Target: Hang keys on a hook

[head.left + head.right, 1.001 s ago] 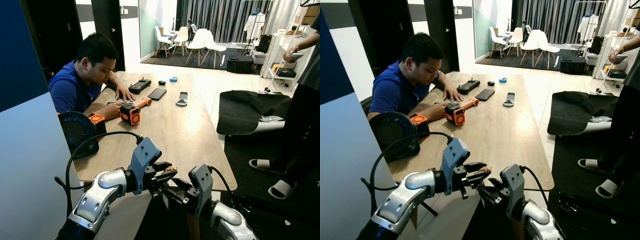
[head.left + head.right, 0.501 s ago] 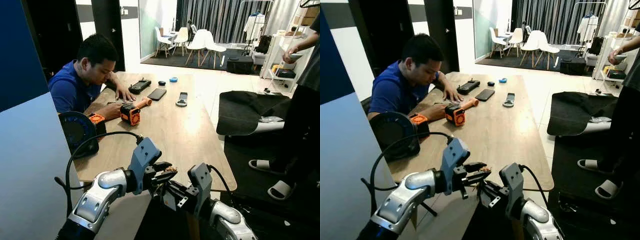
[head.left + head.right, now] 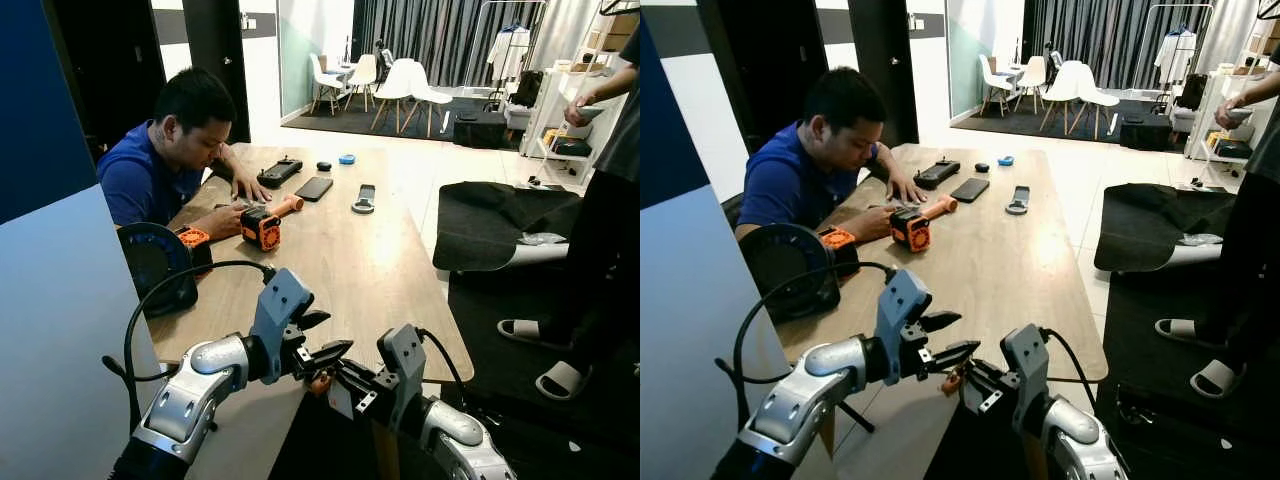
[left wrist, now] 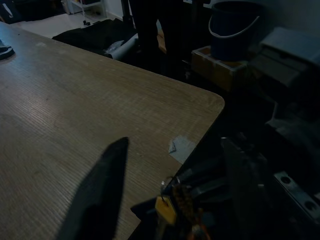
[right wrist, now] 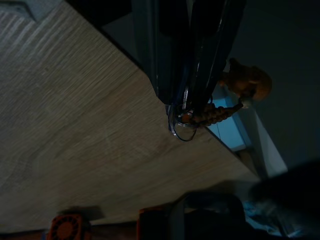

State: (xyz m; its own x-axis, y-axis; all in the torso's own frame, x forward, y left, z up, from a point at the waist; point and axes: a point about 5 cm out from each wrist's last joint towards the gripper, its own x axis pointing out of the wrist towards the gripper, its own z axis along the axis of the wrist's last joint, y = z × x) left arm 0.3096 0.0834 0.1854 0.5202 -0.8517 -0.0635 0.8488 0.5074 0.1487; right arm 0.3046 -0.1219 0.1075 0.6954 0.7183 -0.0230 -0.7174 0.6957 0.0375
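Observation:
A bunch of keys [image 3: 320,382] with a brown beaded charm hangs just off the near edge of the wooden table [image 3: 360,260]. My right gripper [image 3: 326,376] is shut on its key ring [image 5: 182,119], and the charm [image 5: 247,82] dangles beside the fingers. My left gripper [image 3: 338,331] sits right above the keys, open, with its two black fingers spread and nothing between them. In the left wrist view the keys [image 4: 172,200] with a yellow tag lie below and between the spread fingers [image 4: 100,190].
A person [image 3: 165,160] sits at the table's left side working on an orange tool [image 3: 262,226]. A round black device [image 3: 155,262] stands at the near left corner. Phones and small items [image 3: 314,187] lie farther back. Another person [image 3: 605,230] stands at the right. A blue-white panel [image 3: 60,300] rises at my left.
My left gripper, shut on the keys a second ago, has opened and let them go. The right gripper came up beside it and now holds the keys.

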